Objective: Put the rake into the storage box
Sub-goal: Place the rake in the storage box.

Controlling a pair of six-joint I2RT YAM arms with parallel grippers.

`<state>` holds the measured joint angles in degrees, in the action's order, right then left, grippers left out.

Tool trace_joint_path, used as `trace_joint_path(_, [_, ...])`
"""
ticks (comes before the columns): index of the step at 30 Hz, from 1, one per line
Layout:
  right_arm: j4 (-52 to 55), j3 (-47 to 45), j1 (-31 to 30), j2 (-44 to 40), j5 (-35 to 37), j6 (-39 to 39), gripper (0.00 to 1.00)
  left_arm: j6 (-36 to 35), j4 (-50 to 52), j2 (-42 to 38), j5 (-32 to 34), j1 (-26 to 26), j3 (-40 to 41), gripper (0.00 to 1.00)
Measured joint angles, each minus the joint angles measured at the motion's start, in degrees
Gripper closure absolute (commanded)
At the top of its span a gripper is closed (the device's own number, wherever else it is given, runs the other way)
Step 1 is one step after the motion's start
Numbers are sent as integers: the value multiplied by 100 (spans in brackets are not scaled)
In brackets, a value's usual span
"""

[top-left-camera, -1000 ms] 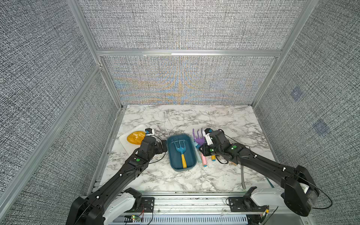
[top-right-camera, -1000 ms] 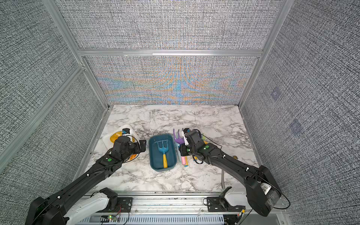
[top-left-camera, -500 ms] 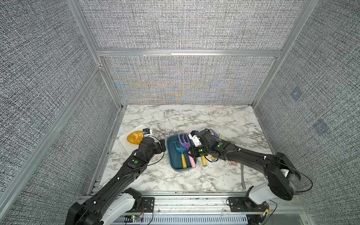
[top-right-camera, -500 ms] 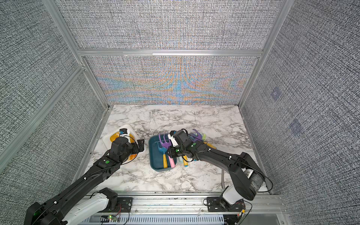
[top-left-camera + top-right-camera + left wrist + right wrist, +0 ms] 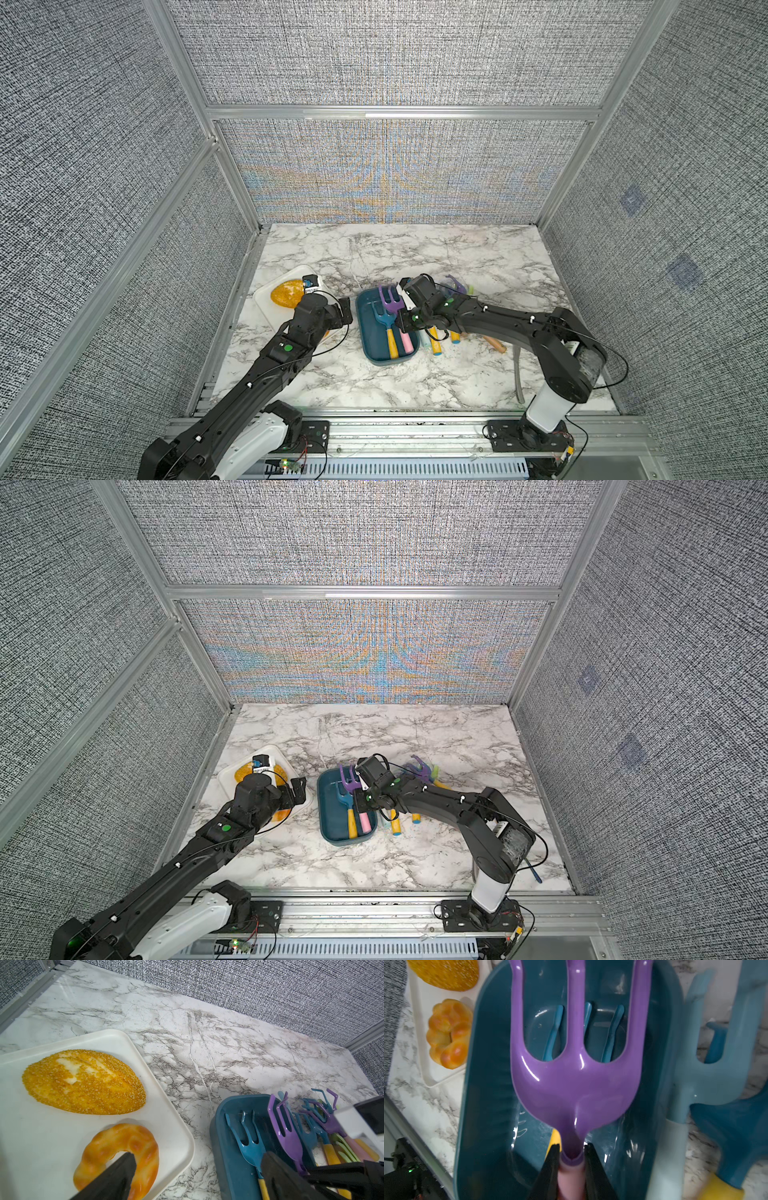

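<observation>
Swung across, the right pincer grips the purple plastic pink-handled rake tightly over the dark teal plastic storage box; next, lower and release.

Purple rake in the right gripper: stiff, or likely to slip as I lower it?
Probably stiff: the purple rake juts straight from the right gripper without visible sag. Likely light, being thin moulded plastic. Its glossy finish looks slippery, and pinched only at the narrow neck, it might pivot over the storage box.
</observation>
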<state>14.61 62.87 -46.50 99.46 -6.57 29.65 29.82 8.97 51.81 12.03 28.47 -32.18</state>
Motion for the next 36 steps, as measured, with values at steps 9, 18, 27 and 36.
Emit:
trace_joint_path(9, [39, 81, -225, 525, 358, 42, 74, 2, 20, -28, -7, 0, 17, 1])
trace_joint_path(18, [125, 229, -295, 181, 564, 87, 50, -28, 20, 0, -22, 0, 20, 1])
trace_joint_path(27, [151, -98, -258, -686, 822, -44, 48, -96, -39, 236, -323, 0, 11, 1])
trace_joint_path(36, [129, -1051, -39, -1329, 1051, -85, 47, -92, -240, 774, -623, 48, -63, 1])
